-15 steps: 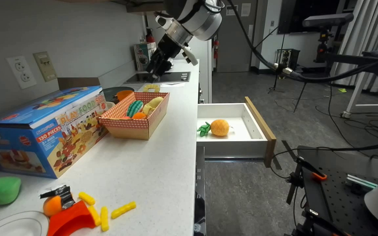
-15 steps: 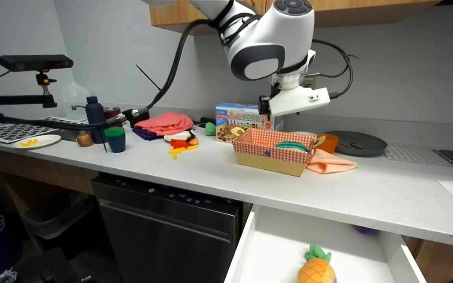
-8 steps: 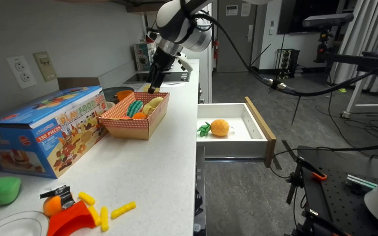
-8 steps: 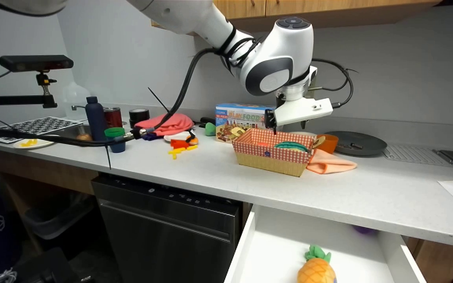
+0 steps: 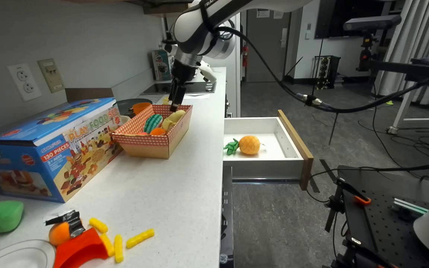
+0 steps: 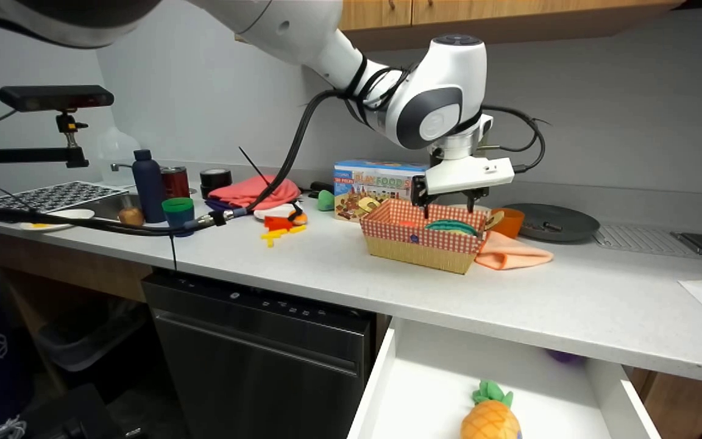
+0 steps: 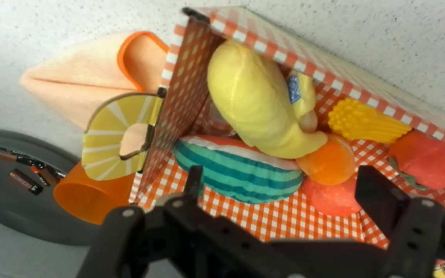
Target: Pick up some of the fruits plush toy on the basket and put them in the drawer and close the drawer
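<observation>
The red-checked, tan-sided basket (image 6: 418, 255) stands on the counter. In the wrist view it holds fruit plush toys: a striped watermelon slice (image 7: 242, 170), a yellow banana (image 7: 253, 100), an orange (image 7: 328, 162), a pinkish-red fruit (image 7: 332, 199) and a red fruit (image 7: 431, 158). My gripper (image 7: 280, 175) is open and empty, pointing down over the basket; it shows low at the basket in both exterior views (image 5: 173, 106) (image 6: 448, 210). The fingers look apart from the toys, watermelon and pinkish-red fruit between them. The drawer (image 5: 279, 128) is pulled open with a pineapple plush (image 5: 250, 145) inside.
A blue play-food box (image 5: 84, 149) stands beside the basket. An orange cup (image 7: 91, 195), a dark pan (image 7: 21, 220) and a peach cloth (image 6: 509, 251) lie at its other end. A purple thing (image 6: 564, 355) shows at the drawer's back. Wooden cabinets (image 6: 509, 30) hang above.
My gripper has come down from above to the basket and turned a little, so both fingers show in an exterior view. The basket, toys and drawer have not moved.
</observation>
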